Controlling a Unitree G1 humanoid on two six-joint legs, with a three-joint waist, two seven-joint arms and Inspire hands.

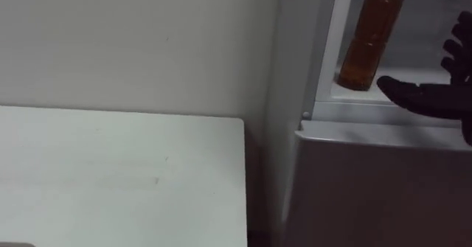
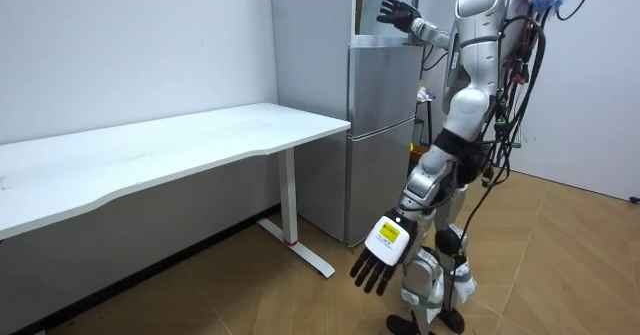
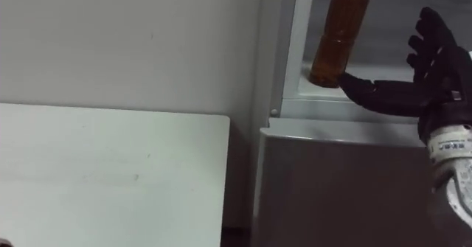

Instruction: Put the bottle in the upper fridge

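A bottle [image 1: 372, 37] of amber liquid stands upright on the white shelf [image 1: 346, 98] of the open upper fridge compartment, near its left wall. My right hand [image 1: 435, 96] is raised just right of the bottle's base. It is open, fingers spread, thumb stretched towards the bottle, and holds nothing. The same bottle [image 3: 339, 33] and right hand [image 3: 398, 92] appear in the right eye view. In the room view I stand facing the grey fridge [image 2: 380, 125] with my right hand [image 2: 397, 15] lifted to its top. My left hand [image 2: 375, 267] hangs open at my side.
The lower fridge door [image 1: 369, 195] is closed below the shelf. A white table [image 1: 110, 173] stands to the left of the fridge against the wall, with a narrow gap between them. Wooden floor [image 2: 560, 265] lies behind me.
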